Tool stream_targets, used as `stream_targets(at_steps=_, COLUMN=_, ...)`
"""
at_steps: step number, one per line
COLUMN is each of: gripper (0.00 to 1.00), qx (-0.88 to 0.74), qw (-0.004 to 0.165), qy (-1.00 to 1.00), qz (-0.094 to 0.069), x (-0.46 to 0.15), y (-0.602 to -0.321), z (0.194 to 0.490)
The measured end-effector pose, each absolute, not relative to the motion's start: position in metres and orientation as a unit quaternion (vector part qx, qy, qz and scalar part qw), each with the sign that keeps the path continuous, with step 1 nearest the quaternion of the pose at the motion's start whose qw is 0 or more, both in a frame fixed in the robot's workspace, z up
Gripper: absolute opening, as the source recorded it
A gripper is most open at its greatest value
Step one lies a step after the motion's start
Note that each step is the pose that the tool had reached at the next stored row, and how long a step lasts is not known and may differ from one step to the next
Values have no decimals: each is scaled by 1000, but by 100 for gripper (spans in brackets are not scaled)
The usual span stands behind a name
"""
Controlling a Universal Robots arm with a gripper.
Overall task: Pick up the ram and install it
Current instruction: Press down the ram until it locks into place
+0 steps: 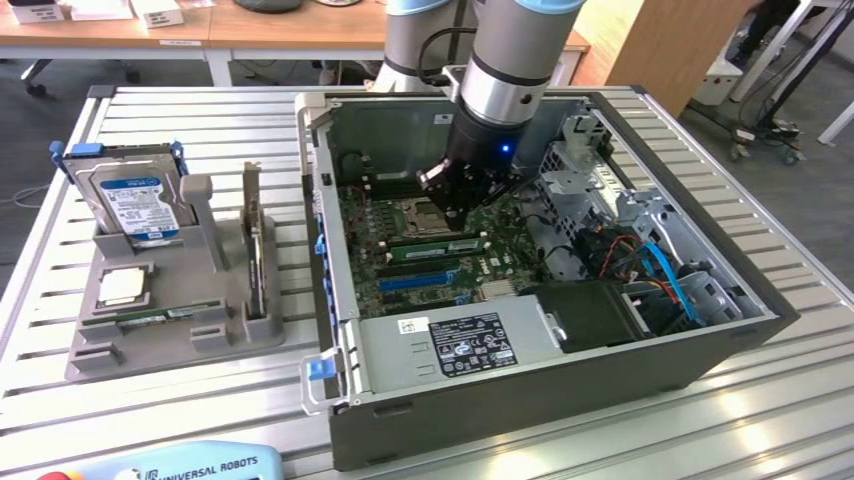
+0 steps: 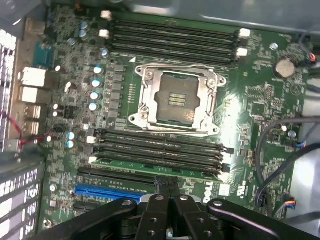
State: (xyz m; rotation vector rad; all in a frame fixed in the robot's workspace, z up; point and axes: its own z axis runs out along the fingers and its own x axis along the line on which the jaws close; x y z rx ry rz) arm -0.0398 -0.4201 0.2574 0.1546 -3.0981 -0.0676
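Observation:
The ram (image 1: 434,243) is a long, thin green stick that stands on edge in a memory slot of the motherboard, inside the open computer case (image 1: 534,390). In the wrist view the ram (image 2: 150,169) is a narrow green strip in the lower bank of slots, just below the processor socket (image 2: 175,100). My gripper (image 1: 454,218) hangs straight down over that slot. The gripper (image 2: 169,184) has its two black fingertips pressed together with nothing between them, right at the ram's top edge. Whether they touch the ram I cannot tell.
A grey holder (image 1: 174,340) at the exterior view's left carries a hard drive (image 1: 134,200), a square silver processor chip (image 1: 120,287) and an upright expansion card (image 1: 251,240). Inside the case are a power supply (image 1: 454,345), a drive cage and blue cables (image 1: 667,275). More slots (image 2: 170,37) lie beyond the socket.

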Motion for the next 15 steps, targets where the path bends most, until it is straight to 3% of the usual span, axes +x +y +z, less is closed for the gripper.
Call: stream_targets(at_steps=15, gripper=10, qx=50, qw=15, qy=-998, qz=-22, x=-42, y=-420, z=257)
